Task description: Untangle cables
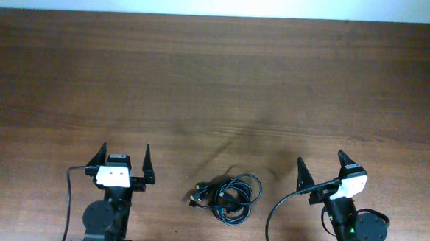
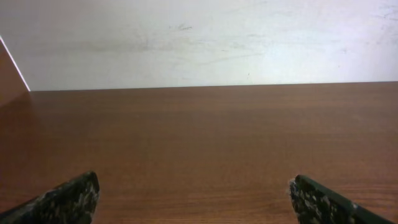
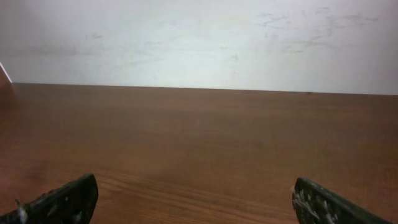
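A tangled bundle of black cables (image 1: 227, 196) lies on the wooden table near the front edge, between the two arms. My left gripper (image 1: 123, 157) is open and empty, left of the bundle. My right gripper (image 1: 320, 164) is open and empty, right of the bundle. Both point toward the far side of the table. The wrist views show only open fingertips, in the left wrist view (image 2: 194, 196) and in the right wrist view (image 3: 194, 198), over bare wood. The cables do not show in either wrist view.
The brown wooden table (image 1: 217, 84) stretches to a white wall at the back. Each arm's own black cable loops beside its base, one by the left base (image 1: 69, 194) and one by the right base (image 1: 276, 212).
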